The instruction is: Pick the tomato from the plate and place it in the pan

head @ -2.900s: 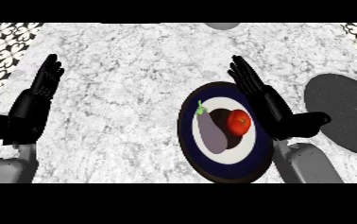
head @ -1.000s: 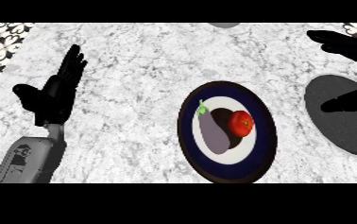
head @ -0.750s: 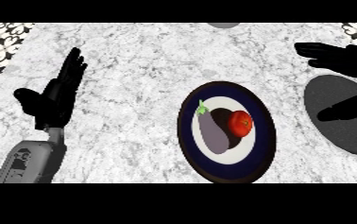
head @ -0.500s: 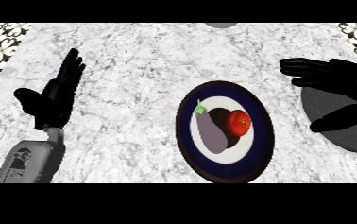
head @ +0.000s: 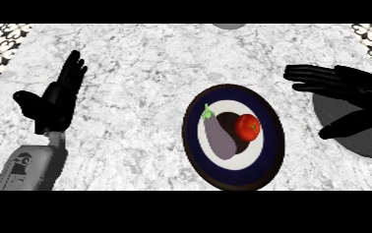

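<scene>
- The tomato [head: 247, 127] lies on the plate [head: 266, 170], on its right half and just above its middle. Nothing holds it, so the pick has not begun.
- An eggplant [head: 218, 136] lies lengthwise just left of the tomato, its green stem pointing to the plate's far rim. The two look as if they touch, though the plate's dark centre between them makes that hard to settle. A grasp from the tomato's right, its free side, would likely avoid nudging the eggplant.
- The plate is dark-rimmed with a pale ring around a dark brown centre and sits flat on the marbled worktop [head: 145, 70].
- The pan [head: 347, 129] lies on the worktop to the right of the plate, near it but not touching, partly cut off by the view's edge. That keeps the carry short.
- The right robot hand [head: 330, 82] hangs right of the plate and beyond its far rim, over the pan's far edge. Its fingers are stretched out and point left, spread as if readied for a reach. It holds nothing.
- The left robot hand [head: 54, 101] is well to the left of the plate, fingers up and straight, empty and at rest, clear of the working side.
</scene>
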You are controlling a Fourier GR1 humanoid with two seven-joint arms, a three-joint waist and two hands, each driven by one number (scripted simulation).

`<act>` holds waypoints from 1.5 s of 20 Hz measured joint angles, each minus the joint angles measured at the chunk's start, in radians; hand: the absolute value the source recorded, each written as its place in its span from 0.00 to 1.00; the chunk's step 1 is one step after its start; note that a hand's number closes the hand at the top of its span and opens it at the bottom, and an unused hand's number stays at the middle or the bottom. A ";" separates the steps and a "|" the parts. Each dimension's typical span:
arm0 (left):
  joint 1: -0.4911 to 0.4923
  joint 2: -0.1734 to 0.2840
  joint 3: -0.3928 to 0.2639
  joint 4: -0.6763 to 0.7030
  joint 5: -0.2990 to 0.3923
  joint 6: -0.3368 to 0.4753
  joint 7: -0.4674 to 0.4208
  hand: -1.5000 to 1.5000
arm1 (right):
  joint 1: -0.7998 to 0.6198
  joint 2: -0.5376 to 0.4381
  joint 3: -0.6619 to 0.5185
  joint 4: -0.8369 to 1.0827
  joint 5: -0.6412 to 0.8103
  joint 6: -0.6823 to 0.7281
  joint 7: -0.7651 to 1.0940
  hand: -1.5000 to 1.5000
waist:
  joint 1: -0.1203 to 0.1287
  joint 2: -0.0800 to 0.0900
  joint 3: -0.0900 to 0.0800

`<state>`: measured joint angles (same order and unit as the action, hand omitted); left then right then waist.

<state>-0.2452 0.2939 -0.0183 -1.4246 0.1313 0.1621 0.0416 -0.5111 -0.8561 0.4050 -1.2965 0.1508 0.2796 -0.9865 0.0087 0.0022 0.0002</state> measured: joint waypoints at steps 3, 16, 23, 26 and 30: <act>0.004 0.001 0.009 -0.006 -0.001 -0.011 0.003 0.50 | -0.025 0.034 0.011 0.037 0.044 -0.004 0.014 0.00 | 0.002 0.000 0.000; -0.005 -0.032 0.014 0.001 -0.033 -0.007 0.009 0.50 | -0.057 0.138 0.123 0.085 0.227 -0.046 0.008 0.00 | -0.001 -0.001 0.000; 0.023 -0.038 0.026 -0.040 -0.046 -0.021 0.022 0.50 | -0.051 0.172 0.101 0.093 0.331 -0.066 0.012 0.00 | -0.003 -0.002 0.000; 0.039 -0.046 0.024 -0.068 -0.054 -0.018 0.041 0.50 | -0.027 0.189 0.102 0.063 0.404 -0.093 0.036 0.00 | -0.005 -0.003 0.000; 0.008 -0.046 0.046 -0.032 -0.056 -0.034 0.038 0.50 | -0.024 0.227 0.090 0.075 0.496 -0.106 0.045 0.00 | -0.006 -0.002 0.000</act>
<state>-0.2368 0.2482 0.0280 -1.4565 0.0756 0.1285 0.0792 -0.5350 -0.6287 0.4954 -1.2218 0.6471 0.1737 -0.9419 0.0023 0.0001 0.0000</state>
